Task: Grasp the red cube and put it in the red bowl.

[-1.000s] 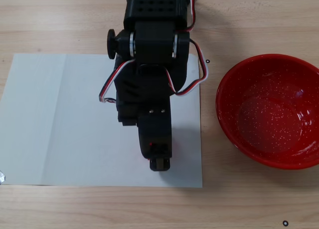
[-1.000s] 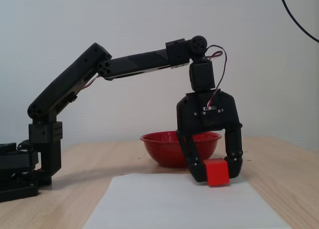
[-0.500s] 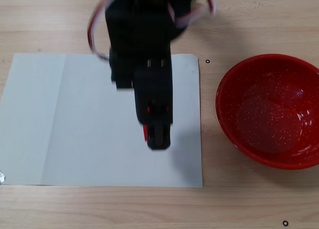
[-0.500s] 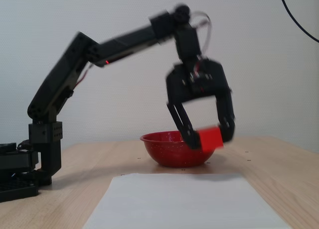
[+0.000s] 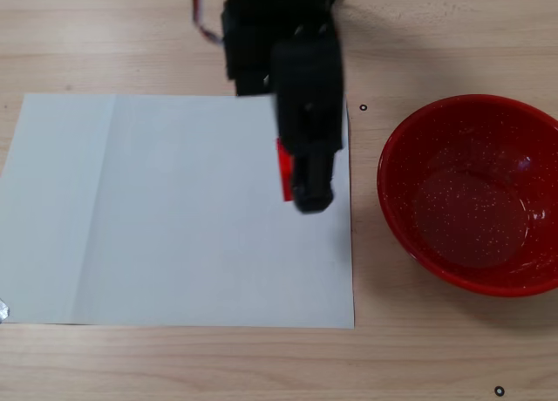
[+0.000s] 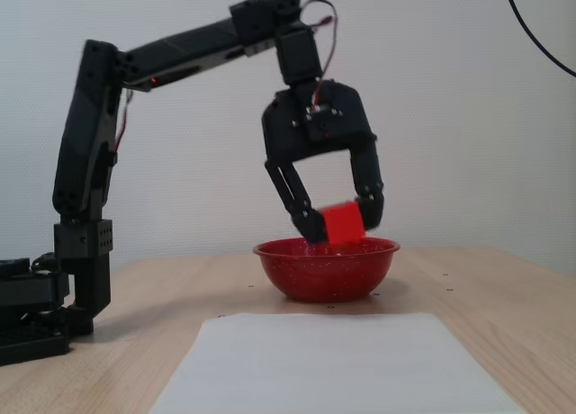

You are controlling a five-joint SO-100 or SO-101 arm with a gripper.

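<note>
The red cube (image 6: 342, 223) is held between my gripper's (image 6: 344, 225) fingers, lifted well above the table. In a fixed view from above only a sliver of the cube (image 5: 284, 167) shows beside the black gripper (image 5: 301, 179), which hangs over the right part of the white paper. The red bowl (image 5: 418, 148) with white speckles sits on the table to the right of the paper; in a fixed view from the front the bowl (image 6: 326, 268) stands behind and below the gripper.
A white sheet of paper (image 5: 174, 209) covers the left and middle of the wooden table. The arm's base (image 6: 36, 306) stands at the left in a fixed view. Small black dots (image 5: 499, 390) mark the tabletop.
</note>
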